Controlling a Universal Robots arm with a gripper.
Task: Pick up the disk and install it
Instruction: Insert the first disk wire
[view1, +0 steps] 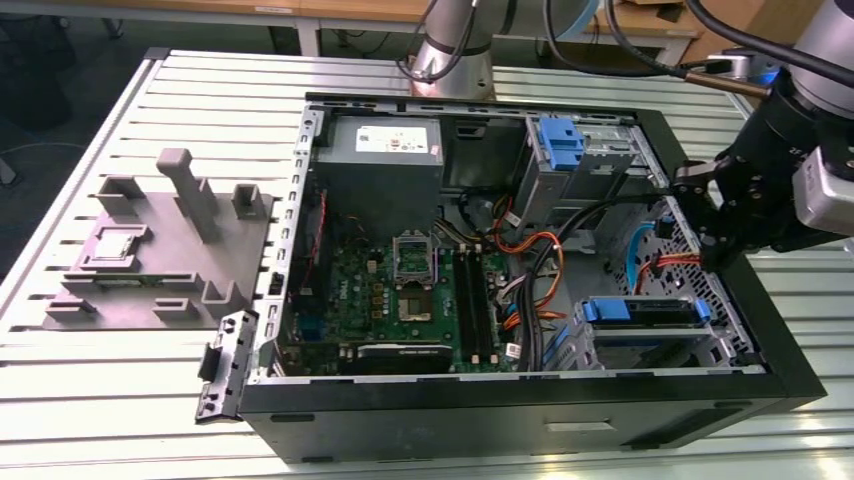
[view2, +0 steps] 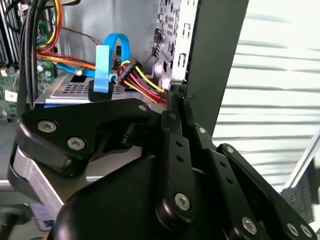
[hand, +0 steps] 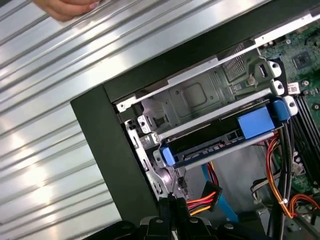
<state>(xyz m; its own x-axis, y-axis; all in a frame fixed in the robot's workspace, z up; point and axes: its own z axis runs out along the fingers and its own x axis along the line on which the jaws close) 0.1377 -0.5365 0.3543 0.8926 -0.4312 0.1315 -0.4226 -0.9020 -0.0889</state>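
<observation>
The disk (view1: 641, 312) sits in the drive cage at the near right corner of the open computer case (view1: 534, 400), its blue bracket facing inward. In the first wrist view the disk (hand: 220, 141) lies slotted in the cage with blue rails at both ends. My gripper (view1: 705, 222) hangs over the case's right wall, just beyond the cage. In both wrist views its fingertips (hand: 172, 201) (view2: 176, 100) are closed on the bundle of power wires. They are close to the wall's edge.
Orange and blue cables (view1: 541, 265) run across the case beside the motherboard (view1: 400, 290). A grey power-supply box (view1: 384, 150) and another blue bracket (view1: 561, 140) sit at the far side. A grey fixture (view1: 160, 250) stands on the slatted table. A person's hand (hand: 65, 7) rests on the table.
</observation>
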